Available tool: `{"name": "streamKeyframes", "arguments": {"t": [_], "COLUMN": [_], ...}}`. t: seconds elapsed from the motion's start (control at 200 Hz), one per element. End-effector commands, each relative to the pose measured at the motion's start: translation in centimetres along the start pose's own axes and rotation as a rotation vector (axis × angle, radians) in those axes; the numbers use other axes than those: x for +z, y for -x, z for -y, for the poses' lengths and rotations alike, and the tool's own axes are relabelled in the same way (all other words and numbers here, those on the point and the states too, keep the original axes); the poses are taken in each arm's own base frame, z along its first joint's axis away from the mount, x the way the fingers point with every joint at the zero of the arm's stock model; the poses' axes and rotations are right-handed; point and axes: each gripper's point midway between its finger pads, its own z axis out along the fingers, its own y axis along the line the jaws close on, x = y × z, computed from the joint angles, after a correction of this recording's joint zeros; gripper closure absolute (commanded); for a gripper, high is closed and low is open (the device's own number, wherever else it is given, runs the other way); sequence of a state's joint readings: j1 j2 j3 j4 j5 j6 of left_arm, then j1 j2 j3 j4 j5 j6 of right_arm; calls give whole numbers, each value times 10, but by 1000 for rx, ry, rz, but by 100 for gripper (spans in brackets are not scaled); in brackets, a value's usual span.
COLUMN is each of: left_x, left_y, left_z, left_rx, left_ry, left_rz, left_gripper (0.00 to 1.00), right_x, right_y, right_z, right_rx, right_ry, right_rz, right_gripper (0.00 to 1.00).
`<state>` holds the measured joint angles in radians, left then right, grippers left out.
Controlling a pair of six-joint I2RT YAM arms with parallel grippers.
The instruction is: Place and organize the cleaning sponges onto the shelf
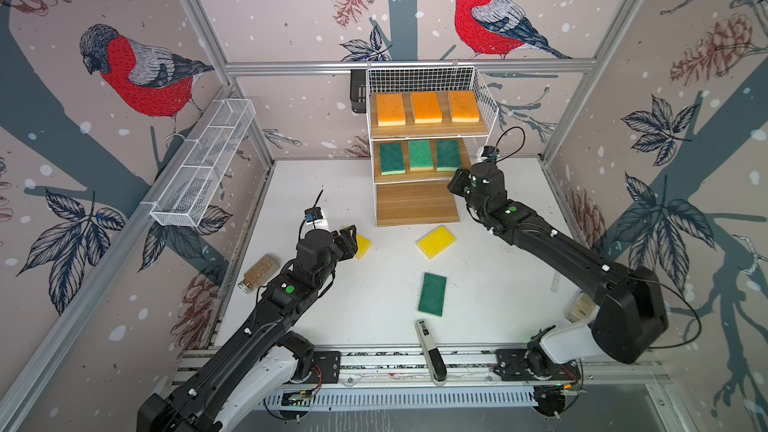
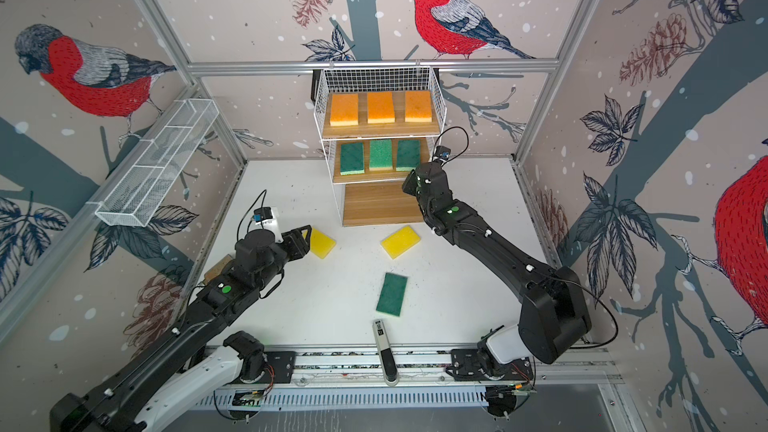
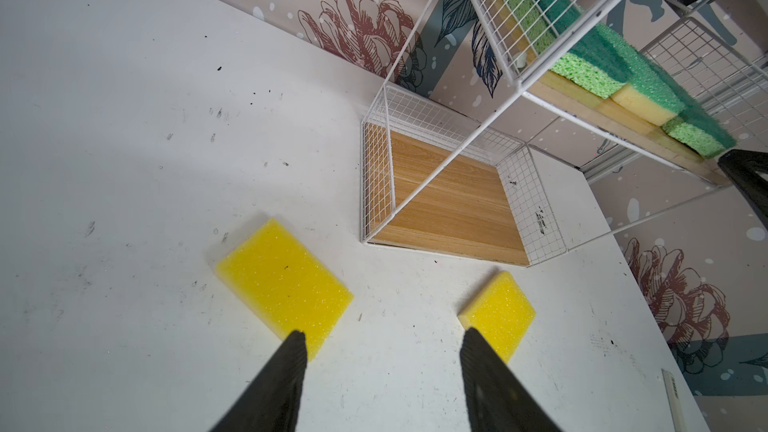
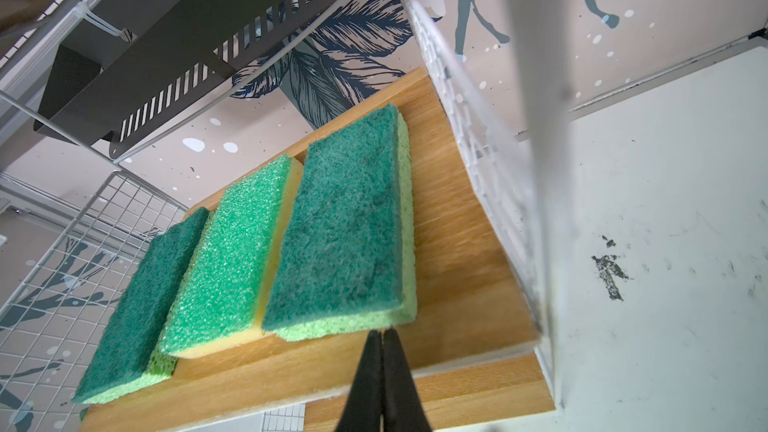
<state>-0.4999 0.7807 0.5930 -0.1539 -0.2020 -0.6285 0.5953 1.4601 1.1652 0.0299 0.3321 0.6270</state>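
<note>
1. In both top views, the shelf (image 1: 415, 205) stands at the back of the counter (image 1: 365, 313). Three orange sponges (image 1: 426, 107) fill its top board and three green sponges (image 1: 420, 154) fill the middle board. The bottom board is bare. The outer yellow sponge (image 1: 363, 247), the central yellow sponge (image 1: 436, 241) and a loose green sponge (image 1: 432, 294) lie on the counter.
2. Left wrist view: the left hand (image 3: 382, 338) hovers spread and empty between the two yellow blocks. The likely step is grasping the outer yellow sponge (image 3: 284, 288). The hand should centre over it, straddle its short width and squeeze lightly, because the open-pored foam compresses.
3. Right wrist view: the right hand (image 4: 381, 336) is pressed together and empty, its tips at the near edge of the end green sponge (image 4: 345, 243). Contact cannot be confirmed. The scouring tops are coarse and fibrous over soft, pale foam. The boards are smooth and wood-grained.
</note>
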Motion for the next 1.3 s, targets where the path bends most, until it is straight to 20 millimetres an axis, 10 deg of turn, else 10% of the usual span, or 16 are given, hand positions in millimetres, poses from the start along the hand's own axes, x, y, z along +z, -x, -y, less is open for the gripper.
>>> {"name": "streamKeyframes", "arguments": {"t": [0.0,1.297], "left_x": [-1,6], "left_y": [10,2], "left_z": [8,3], "left_rx": [-13,-14], "left_ry": [-34,-18], "left_rz": [41,24], "left_gripper": [40,40], "right_x": [1,15], "right_y": [6,4], "right_z": [-3,11], "right_rx": [9,60], "right_ry": [0,-70], "right_rz": [22,48], "right_gripper": [94,92]}}
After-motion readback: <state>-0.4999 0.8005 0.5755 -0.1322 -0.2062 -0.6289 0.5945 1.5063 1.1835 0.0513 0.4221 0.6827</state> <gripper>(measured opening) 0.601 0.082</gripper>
